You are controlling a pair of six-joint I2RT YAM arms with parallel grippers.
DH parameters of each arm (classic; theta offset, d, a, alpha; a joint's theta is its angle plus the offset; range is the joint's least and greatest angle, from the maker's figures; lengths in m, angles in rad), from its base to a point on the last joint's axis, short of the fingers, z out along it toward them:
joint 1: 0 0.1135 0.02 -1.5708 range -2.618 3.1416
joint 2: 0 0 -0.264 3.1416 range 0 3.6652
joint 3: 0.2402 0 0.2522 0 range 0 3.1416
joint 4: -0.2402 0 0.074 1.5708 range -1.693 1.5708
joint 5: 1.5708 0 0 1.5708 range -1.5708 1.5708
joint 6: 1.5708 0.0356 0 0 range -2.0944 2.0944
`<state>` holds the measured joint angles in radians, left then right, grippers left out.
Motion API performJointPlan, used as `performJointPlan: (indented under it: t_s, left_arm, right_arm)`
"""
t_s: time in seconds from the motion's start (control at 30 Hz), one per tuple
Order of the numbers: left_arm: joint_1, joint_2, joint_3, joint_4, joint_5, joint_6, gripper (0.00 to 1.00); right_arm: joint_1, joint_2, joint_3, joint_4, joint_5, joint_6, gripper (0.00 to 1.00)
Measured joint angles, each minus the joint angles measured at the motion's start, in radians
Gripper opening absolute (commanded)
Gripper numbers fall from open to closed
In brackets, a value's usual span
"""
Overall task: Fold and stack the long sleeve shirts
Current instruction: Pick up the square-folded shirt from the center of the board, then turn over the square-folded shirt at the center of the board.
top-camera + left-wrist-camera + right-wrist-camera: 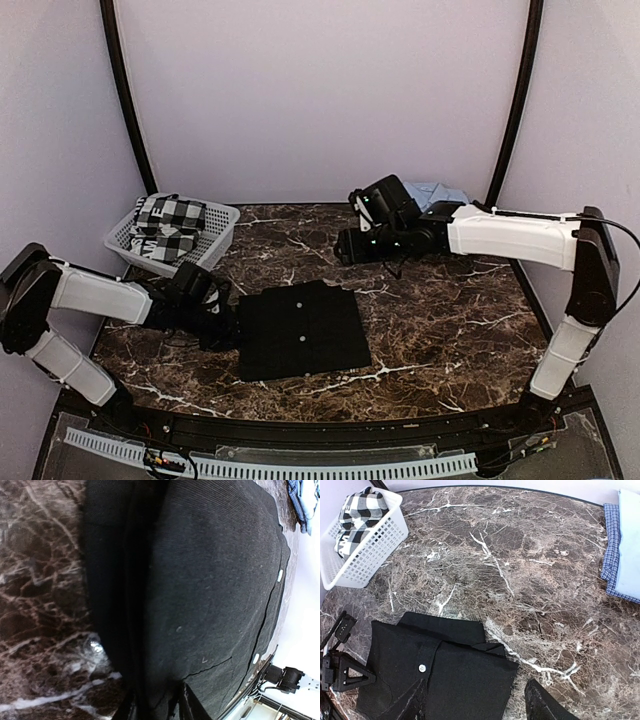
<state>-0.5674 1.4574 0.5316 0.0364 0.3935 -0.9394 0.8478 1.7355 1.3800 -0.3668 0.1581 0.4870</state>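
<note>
Black shirt: the black shirt [303, 328] lies folded into a flat square near the front edge of the counter [440, 320], a bit left of the middle, buttons facing up.
Left fingers: the left fingers [222, 322] sit low at the shirt's left edge. In the left wrist view cloth bunches between them, so they are just closing on that edge.
Right fingers: the right fingers [352, 243] hang high over the back of the counter, apart and holding nothing.
Blue shirt: the light blue shirt [631, 540] lies at the back right corner on a blue checked cloth [611, 535].
Basket: the white basket [222, 232] at the back left holds a black and white checked cloth [170, 228].
Doing it well: the left arm should take a firm, low pinch and move slowly, so the fold stays flat and the layers do not slide.
</note>
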Motion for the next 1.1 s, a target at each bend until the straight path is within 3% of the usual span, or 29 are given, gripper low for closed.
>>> performJointPlan:
  t_s: [0.23,0.4,0.57,0.73,0.97,1.1]
  left_arm:
    - [-0.010,0.032,0.008,0.030,-0.014,-0.026,0.01]
    - [-0.012,0.036,0.028,0.003,-0.031,-0.020,0.00]
    - [-0.014,0.024,0.117,-0.150,-0.080,0.041,0.00]
    - [-0.012,-0.034,0.224,-0.317,-0.117,0.128,0.00]
    - [0.016,-0.078,0.322,-0.510,-0.117,0.236,0.00]
    - [0.037,-0.080,0.399,-0.609,-0.118,0.299,0.00]
  right_arm:
    - [0.000,-0.063,-0.108,0.051,0.002,0.004,0.64]
    - [0.000,-0.071,-0.177,0.058,0.004,0.012,0.64]
    - [0.000,-0.079,-0.227,0.065,0.001,0.023,0.62]
    - [0.003,-0.074,-0.266,0.079,-0.028,0.035,0.52]
    - [0.075,0.044,-0.252,0.099,-0.060,0.073,0.30]
    - [0.111,0.145,-0.209,0.104,-0.077,0.086,0.27]
